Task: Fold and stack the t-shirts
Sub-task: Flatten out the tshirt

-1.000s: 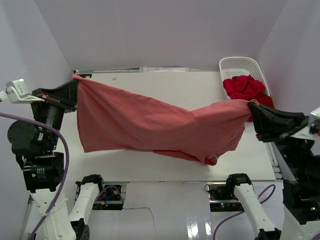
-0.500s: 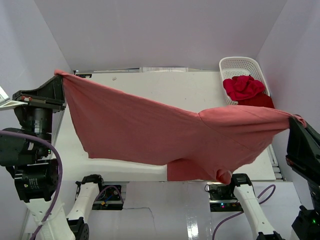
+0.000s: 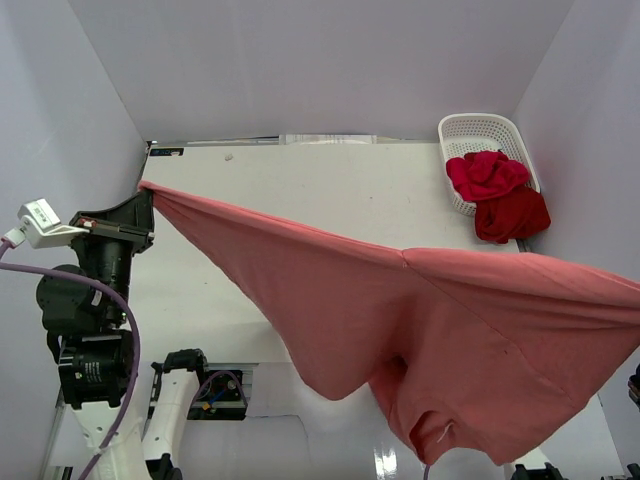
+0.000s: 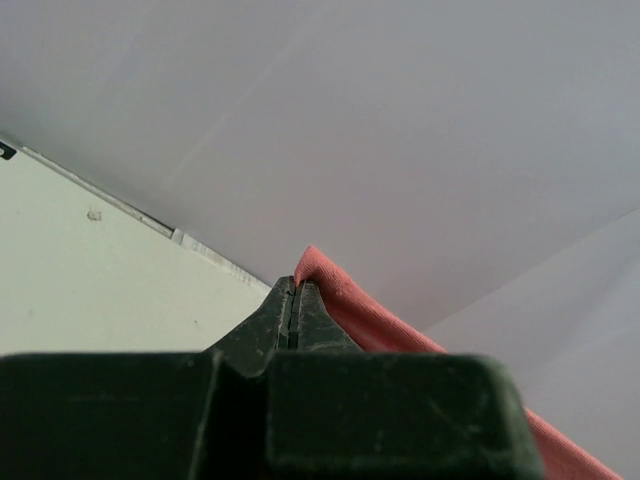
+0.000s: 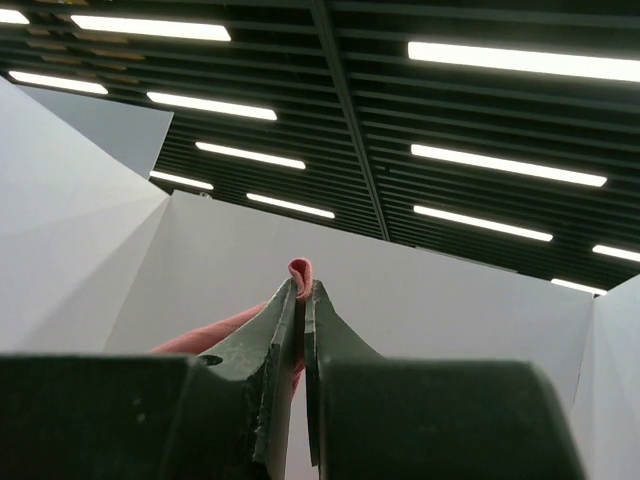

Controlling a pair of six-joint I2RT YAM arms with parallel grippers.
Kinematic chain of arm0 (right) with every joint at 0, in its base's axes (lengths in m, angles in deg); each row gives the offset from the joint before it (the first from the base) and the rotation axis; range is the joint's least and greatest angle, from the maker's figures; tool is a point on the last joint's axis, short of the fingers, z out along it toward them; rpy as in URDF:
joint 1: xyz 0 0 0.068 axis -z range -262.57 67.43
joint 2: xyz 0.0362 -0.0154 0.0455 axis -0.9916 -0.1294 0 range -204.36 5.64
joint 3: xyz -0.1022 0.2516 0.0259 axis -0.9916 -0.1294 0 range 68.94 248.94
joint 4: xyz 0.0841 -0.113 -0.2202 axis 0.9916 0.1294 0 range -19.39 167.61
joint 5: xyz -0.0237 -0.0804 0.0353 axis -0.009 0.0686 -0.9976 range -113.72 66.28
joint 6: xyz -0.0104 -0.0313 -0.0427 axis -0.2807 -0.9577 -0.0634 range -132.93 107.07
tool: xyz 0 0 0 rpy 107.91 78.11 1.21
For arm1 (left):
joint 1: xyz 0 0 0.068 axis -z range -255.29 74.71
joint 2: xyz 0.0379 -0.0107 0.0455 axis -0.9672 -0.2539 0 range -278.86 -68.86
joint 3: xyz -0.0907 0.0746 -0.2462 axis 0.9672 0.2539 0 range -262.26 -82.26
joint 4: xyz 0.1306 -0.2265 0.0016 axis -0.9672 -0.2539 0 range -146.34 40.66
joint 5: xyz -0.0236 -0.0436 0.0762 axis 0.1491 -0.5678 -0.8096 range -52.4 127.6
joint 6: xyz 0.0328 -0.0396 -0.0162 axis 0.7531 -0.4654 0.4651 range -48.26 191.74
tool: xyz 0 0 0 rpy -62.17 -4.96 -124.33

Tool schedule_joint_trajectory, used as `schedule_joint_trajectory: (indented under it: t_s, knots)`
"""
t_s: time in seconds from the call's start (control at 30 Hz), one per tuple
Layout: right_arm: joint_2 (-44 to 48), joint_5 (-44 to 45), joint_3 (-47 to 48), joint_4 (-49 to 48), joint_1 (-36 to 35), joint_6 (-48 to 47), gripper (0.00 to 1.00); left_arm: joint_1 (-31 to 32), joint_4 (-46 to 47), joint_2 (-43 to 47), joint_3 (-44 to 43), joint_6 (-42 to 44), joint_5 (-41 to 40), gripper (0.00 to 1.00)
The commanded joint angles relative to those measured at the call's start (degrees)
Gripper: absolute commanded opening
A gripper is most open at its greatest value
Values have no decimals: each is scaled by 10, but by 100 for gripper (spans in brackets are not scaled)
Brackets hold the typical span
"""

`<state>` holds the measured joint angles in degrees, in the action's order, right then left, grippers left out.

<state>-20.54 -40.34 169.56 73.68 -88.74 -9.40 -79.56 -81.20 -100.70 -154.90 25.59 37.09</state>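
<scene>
A dusty salmon-red t-shirt hangs stretched in the air between my two arms, above the white table. My left gripper is shut on one corner of it at the left; the left wrist view shows that corner poking past the shut gripper. The right arm is out of the top view past the right edge. In the right wrist view my right gripper is shut on a small fold of the salmon t-shirt, pointing up at the ceiling. The cloth sags low near the front.
A white lattice basket stands at the table's back right. A bright crimson t-shirt is bunched in it, and a darker red t-shirt spills over its front rim. White walls enclose the table on three sides.
The right arm has pulled wider away from the left one and has risen out of the top view. The salmon t-shirt has stretched out and come nearer the camera.
</scene>
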Motion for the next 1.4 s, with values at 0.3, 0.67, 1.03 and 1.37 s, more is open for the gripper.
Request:
schedule_joint_trajectory:
  t_s: [0.3, 0.67, 1.03, 1.37]
  knots:
    - [-84, 90, -140, 17, -3, 52, 8, -6, 54, -72, 51, 17, -30, 0]
    - [-301, 52, -279, -159, -3, 74, 8, -6, 241, -334, 52, 37, -58, 0]
    - [-674, -31, 263, 2, 4, 65, 8, -6, 171, -631, -369, 37, 21, 0]
    - [-436, -88, -187, -89, 10, 101, 8, 0, 232, -466, -18, 37, 78, 0]
